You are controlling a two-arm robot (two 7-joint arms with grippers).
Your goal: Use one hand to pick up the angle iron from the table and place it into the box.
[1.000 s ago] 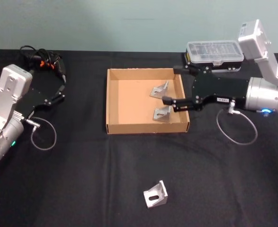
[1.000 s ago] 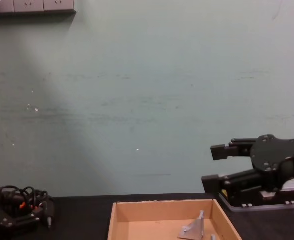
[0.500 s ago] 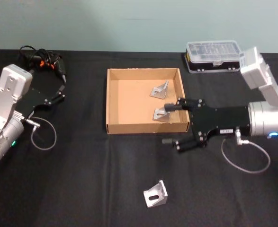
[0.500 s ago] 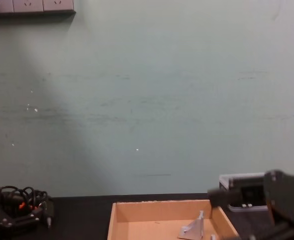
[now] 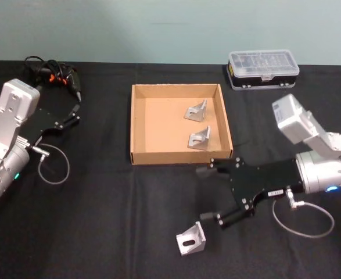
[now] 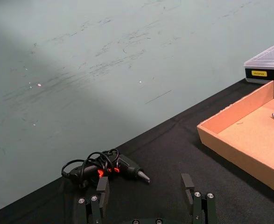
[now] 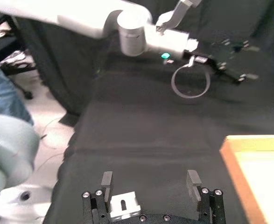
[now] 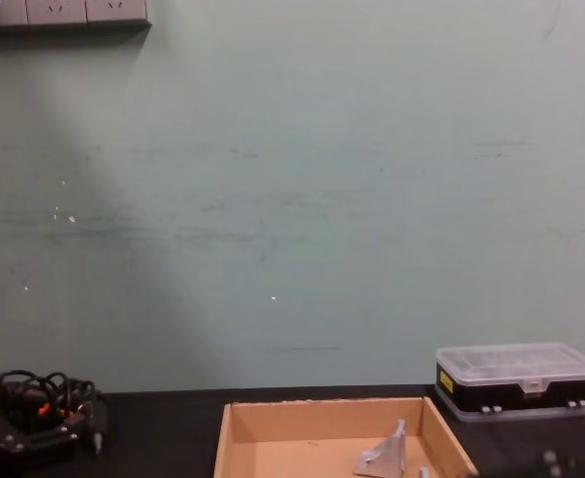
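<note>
Currently, head view: the right gripper (image 5: 204, 195) is hanging over the table (image 5: 100, 221) with its fingers spread wide and nothing between them. The loose angle iron (image 5: 190, 239) is lying on the black top at about 7 o'clock from that gripper, just beside the nearer fingertip. Whether they are touching I cannot tell. The box (image 5: 182, 158) is sitting at 12 o'clock from the gripper, holding a first stored bracket (image 5: 197, 110) and a second stored bracket (image 5: 200, 138). The left gripper (image 5: 72, 113) is sitting parked at the table's 9 o'clock side.

Left wrist view: the left gripper's fingers (image 6: 101, 186) are standing apart, empty.

Right wrist view: the angle iron is showing between the spread fingers, close against one of them and off centre.

Chest view: the box is lying low in front, one bracket standing inside it, with a black case (image 8: 516, 378) at its 3 o'clock.

Judgement — the reach for the last loose piece is in hand, and no grasp is made yet. The next move is calling for a small shift toward 7 o'clock to centre the iron, then a drop to the table, a close on one flange, and a lift over the low wall toward 12 o'clock.
</note>
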